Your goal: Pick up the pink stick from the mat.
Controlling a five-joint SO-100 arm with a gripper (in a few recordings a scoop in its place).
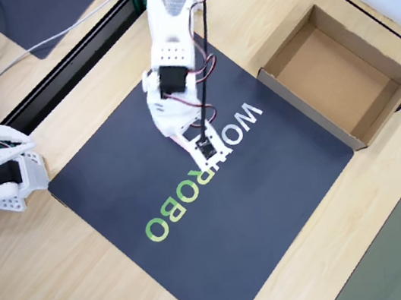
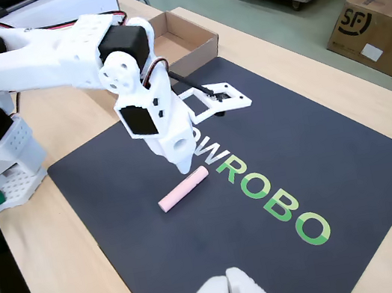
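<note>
Pink stick (image 2: 183, 188) lies flat on the mat (image 2: 318, 148), just left of the lettering in the fixed view, long axis running upper-left to lower-right. I see the mat on a pale wood table (image 2: 74, 274), a cardboard box (image 2: 184, 38) beyond. Gripper (image 2: 184, 165) points down just above the stick; I cannot tell the finger opening

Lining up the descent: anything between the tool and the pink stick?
Nothing. In the fixed view the tool hangs just above the stick, only the mat and its lettering around.
</note>
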